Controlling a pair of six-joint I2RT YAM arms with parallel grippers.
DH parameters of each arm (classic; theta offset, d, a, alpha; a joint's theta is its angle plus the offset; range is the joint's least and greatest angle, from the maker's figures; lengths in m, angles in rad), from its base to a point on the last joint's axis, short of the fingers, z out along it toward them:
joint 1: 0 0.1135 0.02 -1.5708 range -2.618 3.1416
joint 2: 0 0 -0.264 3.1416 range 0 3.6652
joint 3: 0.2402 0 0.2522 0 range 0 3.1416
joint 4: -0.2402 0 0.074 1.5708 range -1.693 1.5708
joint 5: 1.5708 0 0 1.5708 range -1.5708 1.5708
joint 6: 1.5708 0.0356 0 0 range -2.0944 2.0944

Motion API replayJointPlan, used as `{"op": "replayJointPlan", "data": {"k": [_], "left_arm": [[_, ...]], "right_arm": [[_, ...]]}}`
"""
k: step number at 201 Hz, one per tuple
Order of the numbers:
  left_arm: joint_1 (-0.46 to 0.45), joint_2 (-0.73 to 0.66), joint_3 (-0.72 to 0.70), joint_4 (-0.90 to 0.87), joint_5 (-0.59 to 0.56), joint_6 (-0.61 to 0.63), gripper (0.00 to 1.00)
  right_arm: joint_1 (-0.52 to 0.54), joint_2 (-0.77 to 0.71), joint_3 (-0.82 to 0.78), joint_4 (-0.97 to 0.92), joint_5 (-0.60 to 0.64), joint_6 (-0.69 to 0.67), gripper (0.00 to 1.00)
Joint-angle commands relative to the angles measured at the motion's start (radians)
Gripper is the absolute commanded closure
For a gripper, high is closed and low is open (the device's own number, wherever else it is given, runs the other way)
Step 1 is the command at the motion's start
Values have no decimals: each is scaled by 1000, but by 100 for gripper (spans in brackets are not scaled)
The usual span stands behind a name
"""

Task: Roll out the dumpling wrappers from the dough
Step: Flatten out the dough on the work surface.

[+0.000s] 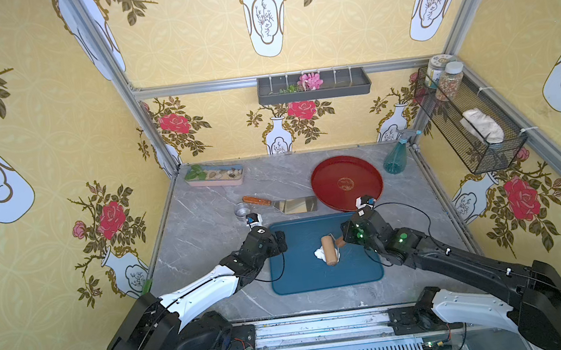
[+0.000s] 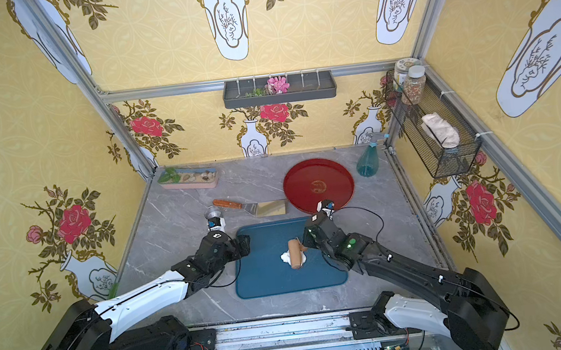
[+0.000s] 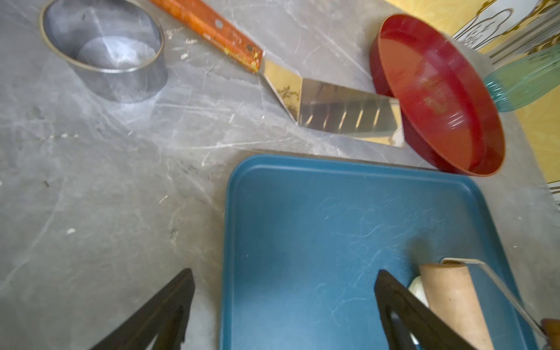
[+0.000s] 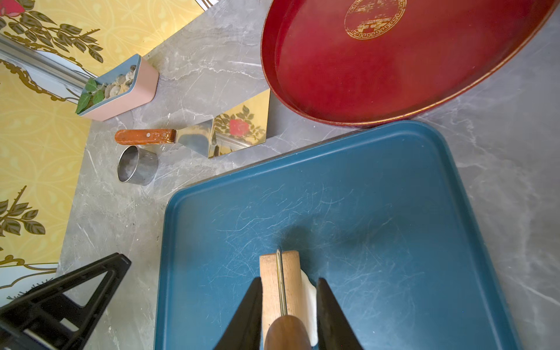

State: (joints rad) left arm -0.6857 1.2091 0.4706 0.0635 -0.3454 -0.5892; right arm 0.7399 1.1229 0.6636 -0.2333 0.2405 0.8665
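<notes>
- The right gripper (image 4: 290,280) has its jaws drawn partway in and clamped on the dark handle of a wooden dough roller (image 4: 269,288). The roller's pale barrel presses down across a white dough piece (image 4: 309,303).
- The dough piece lies near the middle of the blue tray (image 1: 300,280). In both top views it peeks out from under the barrel on either side (image 2: 285,257). Most of it is covered, so its outline cannot be made out.
- The roller (image 1: 329,250) lies with its barrel running roughly front to back on the tray, and its handle points toward the right arm.
- The left gripper (image 3: 285,270) hangs with its jaws spread wide and nothing between them. It straddles the blue tray's edge on the left arm's side, with one finger (image 3: 181,288) over the grey marble tabletop (image 1: 208,243) and the other over the tray, near the roller.
- Just behind the tray, a steel ring cup (image 1: 241,211) stands open side up on the tabletop.
- Beside the cup lies a steel bench scraper (image 1: 286,205) with an orange-brown wooden handle. Its mirror-bright blade reaches to the rim of a round red tray (image 1: 347,183), though whether the two touch cannot be told.
- The red tray carries a gold emblem at its centre and sits just beside the blue tray's far corner on the right arm's side.
- At the back of the table are a pink planter box (image 1: 214,176) of stones and green leaves and a teal spray bottle (image 1: 394,158), well apart from each other.
</notes>
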Motion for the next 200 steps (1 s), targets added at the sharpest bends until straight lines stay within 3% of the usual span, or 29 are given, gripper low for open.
{"op": "replayJointPlan", "data": {"k": [1, 80, 200], "left_arm": [[0, 16, -10, -66, 18, -50, 7], [1, 61, -53, -85, 102, -109, 24], [6, 98, -67, -73, 131, -111, 74]], "right_arm": [[5, 20, -8, -77, -25, -22, 100], [-27, -57, -30, -113, -8, -49, 100], [-27, -42, -33, -78, -57, -53, 100]]}}
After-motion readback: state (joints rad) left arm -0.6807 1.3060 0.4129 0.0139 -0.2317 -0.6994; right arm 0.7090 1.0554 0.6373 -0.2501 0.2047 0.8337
